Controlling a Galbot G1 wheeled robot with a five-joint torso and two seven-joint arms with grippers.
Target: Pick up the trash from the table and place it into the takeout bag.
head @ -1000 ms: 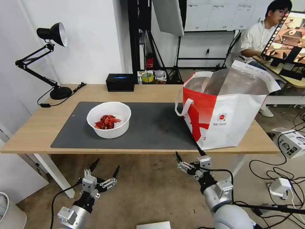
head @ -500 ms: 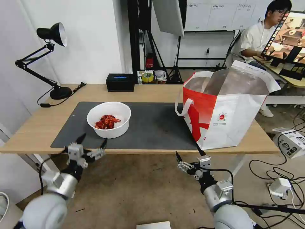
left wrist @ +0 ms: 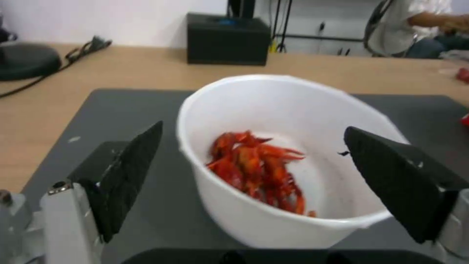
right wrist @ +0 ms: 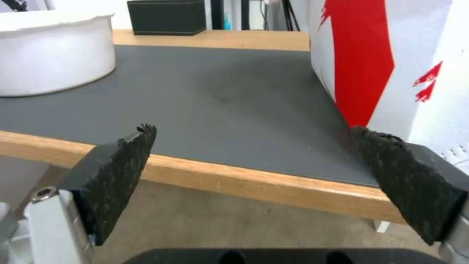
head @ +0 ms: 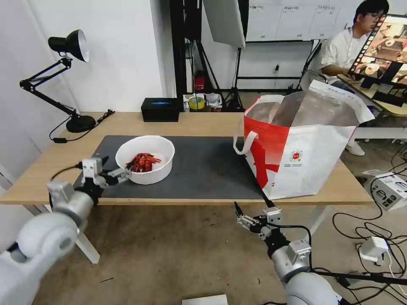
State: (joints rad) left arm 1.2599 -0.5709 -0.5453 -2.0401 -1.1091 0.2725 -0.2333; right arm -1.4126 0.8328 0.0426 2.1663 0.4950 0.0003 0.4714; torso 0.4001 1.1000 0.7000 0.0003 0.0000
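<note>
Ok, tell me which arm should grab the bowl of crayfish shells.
Left. The left gripper is open beside the bowl, one finger at its outer wall. The right gripper is open in front of the table edge, nearer the takeout bag.

This is a robotics lab or recording studio rather than a home. A long light-wood table on white legs [head: 203, 123] stands on a bare concrete floor strewn with black cables and white power adapters [head: 373, 248]. Behind its far edge stand black tripod stands [head: 231, 91] carrying a large white light panel [head: 224, 21] (studio gear), and a person sits at a monitor [head: 383, 46] in the right background.
</note>
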